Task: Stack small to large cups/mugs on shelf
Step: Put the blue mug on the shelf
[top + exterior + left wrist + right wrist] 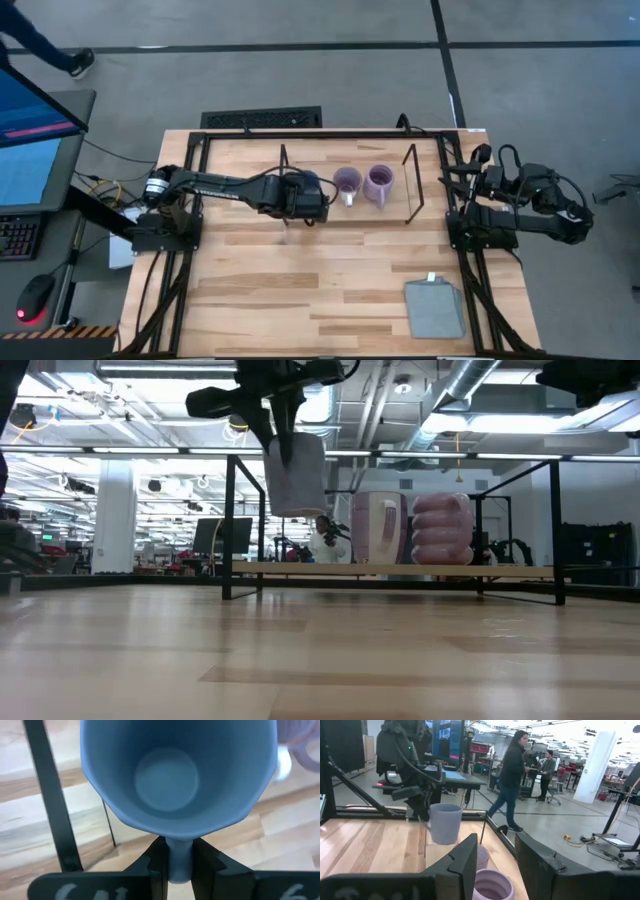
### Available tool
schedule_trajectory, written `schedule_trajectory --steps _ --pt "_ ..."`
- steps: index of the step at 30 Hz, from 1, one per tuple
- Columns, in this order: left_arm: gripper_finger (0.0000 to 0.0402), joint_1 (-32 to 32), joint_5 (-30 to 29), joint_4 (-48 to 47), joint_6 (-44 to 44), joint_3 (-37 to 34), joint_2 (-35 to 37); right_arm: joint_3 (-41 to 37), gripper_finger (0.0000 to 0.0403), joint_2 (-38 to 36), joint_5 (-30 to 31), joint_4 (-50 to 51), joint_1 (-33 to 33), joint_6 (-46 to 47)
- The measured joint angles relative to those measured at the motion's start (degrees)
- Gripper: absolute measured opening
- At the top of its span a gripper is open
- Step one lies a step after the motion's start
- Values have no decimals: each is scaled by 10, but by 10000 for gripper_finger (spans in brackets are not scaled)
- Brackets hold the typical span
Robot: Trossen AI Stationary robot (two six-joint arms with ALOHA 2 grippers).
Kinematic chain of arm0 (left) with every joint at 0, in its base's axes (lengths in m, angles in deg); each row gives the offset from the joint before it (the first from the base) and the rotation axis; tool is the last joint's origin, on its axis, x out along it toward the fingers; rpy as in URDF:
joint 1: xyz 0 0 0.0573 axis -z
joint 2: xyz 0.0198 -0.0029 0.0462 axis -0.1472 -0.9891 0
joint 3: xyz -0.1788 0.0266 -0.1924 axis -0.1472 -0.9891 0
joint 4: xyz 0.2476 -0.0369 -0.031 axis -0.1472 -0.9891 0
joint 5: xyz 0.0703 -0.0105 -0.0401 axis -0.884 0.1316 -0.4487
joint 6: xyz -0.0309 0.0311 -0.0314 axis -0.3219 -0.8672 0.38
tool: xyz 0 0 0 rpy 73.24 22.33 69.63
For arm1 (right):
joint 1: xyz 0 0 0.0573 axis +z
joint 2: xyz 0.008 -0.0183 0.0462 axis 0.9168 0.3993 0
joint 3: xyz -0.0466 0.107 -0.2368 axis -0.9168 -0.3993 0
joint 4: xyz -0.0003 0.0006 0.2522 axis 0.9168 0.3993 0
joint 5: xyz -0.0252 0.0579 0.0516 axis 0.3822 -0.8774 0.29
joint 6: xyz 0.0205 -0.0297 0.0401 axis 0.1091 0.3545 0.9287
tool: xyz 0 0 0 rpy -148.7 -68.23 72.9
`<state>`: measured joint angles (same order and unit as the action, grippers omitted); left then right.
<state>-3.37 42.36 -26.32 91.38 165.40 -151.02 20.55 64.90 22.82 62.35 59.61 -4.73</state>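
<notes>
Overhead, left hand (179,865) clenched on the blue mug's (175,775) handle, holding it in the air above the shelf (395,215) near its left wire frame. Two purple mugs (347,183) (380,184) stand side by side on the shelf board. Right hand (495,865) waits parted, nothing between its fingers, off the worktop's (300,290) right edge. Grey cloth (435,308) lies at the near right.

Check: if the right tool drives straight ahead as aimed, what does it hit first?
Probably neither purple mug: both sit on the shelf, below the right tool's path. Depth uncertain.
</notes>
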Motion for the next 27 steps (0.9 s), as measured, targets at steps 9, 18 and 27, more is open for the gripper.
schedule_trajectory --steps 9,18,27 --pt "35 -15 -14 8 7 0 0 0 155 0 0 0 0 0" --pt "35 -25 -14 8 9 0 0 0 154 0 0 0 0 0" --pt "35 -34 -8 30 -15 -1 -40 0 153 0 0 0 0 0"
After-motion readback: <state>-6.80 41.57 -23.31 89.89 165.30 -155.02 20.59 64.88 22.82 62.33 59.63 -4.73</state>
